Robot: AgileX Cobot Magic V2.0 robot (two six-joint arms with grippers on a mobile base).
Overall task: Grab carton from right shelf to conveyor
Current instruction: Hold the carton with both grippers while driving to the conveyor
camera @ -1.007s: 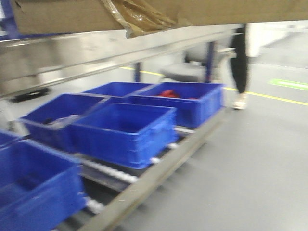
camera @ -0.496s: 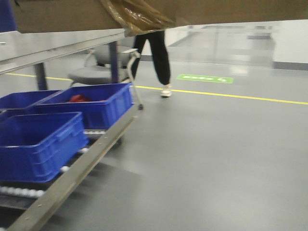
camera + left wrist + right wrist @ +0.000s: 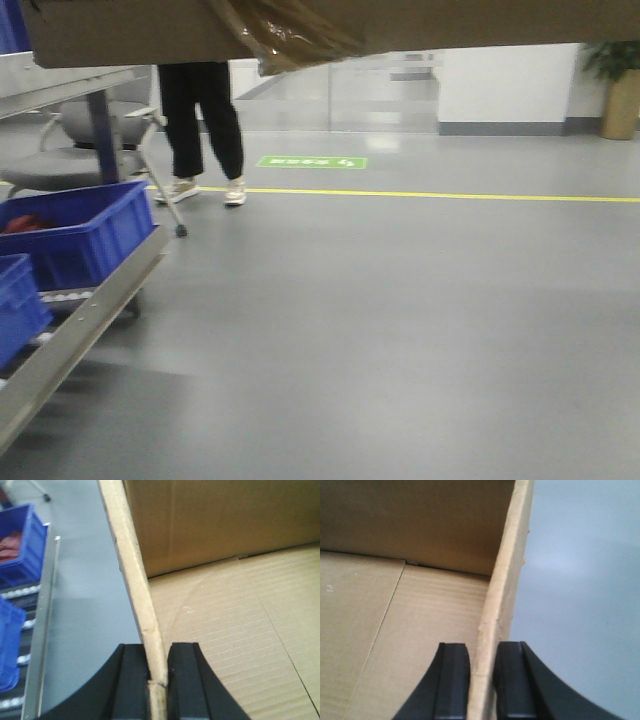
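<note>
A: Where is the carton (image 3: pixel 420 22)?

B: Along the top edge of the front view. Only its brown underside shows, with a wad of yellowish tape (image 3: pixel 290 35) hanging at the seam, upper left of centre. Its left end sits over the steel shelf (image 3: pixel 70 82) in the upper left corner. I cannot tell whether the 2 touch.

A: And the grippers?

B: The left gripper (image 3: pixel 158 655) has its black jaws drawn in to the thickness of the carton's left wall, which is pinched between them. The right gripper (image 3: pixel 482 652) is clamped the same way on the right wall.

A: What shows inside the carton?

B: In both wrist views, bare corrugated bottom flaps and the far wall.

A: Other containers?

B: 2 blue plastic bins sit on the roller rack (image 3: pixel 75 335) at the lower left. The farther bin (image 3: pixel 95 232) holds a red item (image 3: pixel 22 222), too blurred to name. The nearer bin (image 3: pixel 18 300) is cut off by the frame edge, so its contents are hidden.

A: And beyond the rack?

B: There is grey floor (image 3: pixel 400 330). A person (image 3: pixel 200 110) in black trousers stands at the upper left, with a grey chair (image 3: pixel 50 165) just beside them. A green floor sign (image 3: pixel 312 162) lies near a yellow line (image 3: pixel 450 195), and a potted plant (image 3: pixel 618 90) stands at the upper right.
</note>
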